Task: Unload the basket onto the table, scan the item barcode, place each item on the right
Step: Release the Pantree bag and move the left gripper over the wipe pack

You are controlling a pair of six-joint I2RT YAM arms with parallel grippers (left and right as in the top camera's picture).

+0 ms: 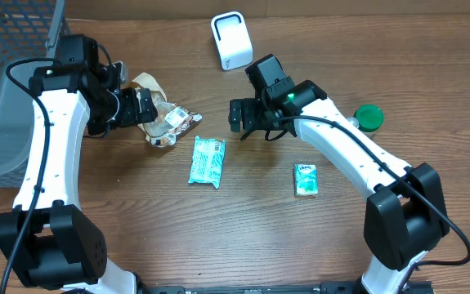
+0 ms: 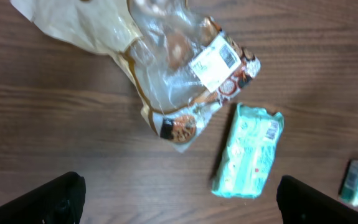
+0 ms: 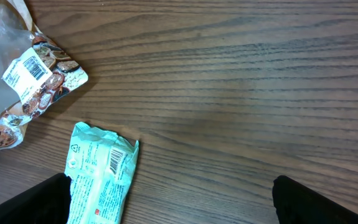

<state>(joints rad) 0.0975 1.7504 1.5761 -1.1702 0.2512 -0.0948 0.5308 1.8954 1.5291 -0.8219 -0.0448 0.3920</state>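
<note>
While the left tool (image 1: pixel 145 106) is held wide open and empty near a crinkled clear bag (image 1: pixel 167 121), a flat teal packet (image 1: pixel 208 161) is laid on the wood-grained bench (image 1: pixel 259 233), and the right tool (image 1: pixel 236 114) is likewise spread empty.

scanner (image 1: pixel 231 39): far middle of the table (image 1: pixel 136 237)
snack bag (image 1: pixel 165 114): left
long pack (image 1: pixel 208 161): just right of bag, nearer
small pack (image 1: pixel 306 179): right of long pack
lid (image 1: pixel 369 118): far right

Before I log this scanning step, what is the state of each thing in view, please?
left pincer: open, holding nothing
right pincer: open, holding nothing
cookie bag: lying flat, barcode label up
large teal packet: lying flat, barcode up
small teal packet: lying flat, untouched
white scanner: standing upright
</note>
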